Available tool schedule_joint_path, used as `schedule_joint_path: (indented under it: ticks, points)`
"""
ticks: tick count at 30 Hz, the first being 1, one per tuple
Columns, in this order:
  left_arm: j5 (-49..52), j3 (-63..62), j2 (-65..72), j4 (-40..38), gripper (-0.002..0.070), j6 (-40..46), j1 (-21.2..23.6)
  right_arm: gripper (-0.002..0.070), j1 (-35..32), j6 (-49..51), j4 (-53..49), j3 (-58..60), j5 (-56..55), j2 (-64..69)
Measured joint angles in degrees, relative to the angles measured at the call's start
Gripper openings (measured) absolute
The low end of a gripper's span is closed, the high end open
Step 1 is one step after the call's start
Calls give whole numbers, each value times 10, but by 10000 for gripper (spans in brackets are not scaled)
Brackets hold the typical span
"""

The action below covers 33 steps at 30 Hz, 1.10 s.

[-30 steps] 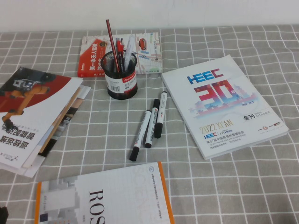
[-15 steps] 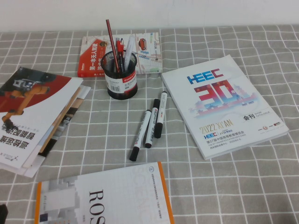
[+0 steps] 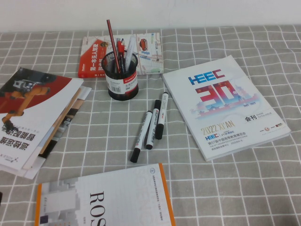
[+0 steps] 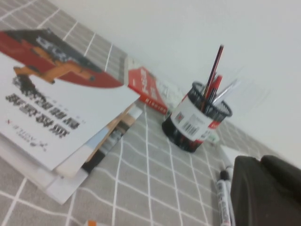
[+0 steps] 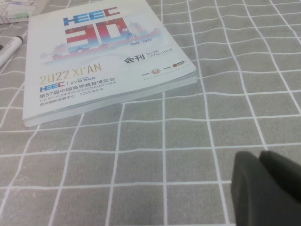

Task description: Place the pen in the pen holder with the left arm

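Left gripper (image 4: 261,165), clenched empty, leaving high view's near-left corner, rising; pen (image 3: 142,135) lying untouched; right gripper (image 5: 258,157) clenched, idling beside catalogue (image 5: 103,52).

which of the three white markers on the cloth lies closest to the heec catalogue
The rightmost marker: its upper end almost meets the HEEC catalogue edge. The middle marker and leftmost marker lie farther left, toward the robot's left.
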Motion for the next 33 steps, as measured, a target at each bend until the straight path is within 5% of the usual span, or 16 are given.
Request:
schedule_joint_path:
  ticks: [11, 23, 33]
  points:
    - [33, -34, 26, -7, -3, 1, 0, -15, 0, 0, 0, 0, 0, 0]
    - [264, -272, 345, -7, -3, 115, 0, -15, 0, 0, 0, 0, 0, 0]
    - [320, -396, 587, -23, -3, 221, -20, -15, 0, 0, 0, 0, 0, 0]
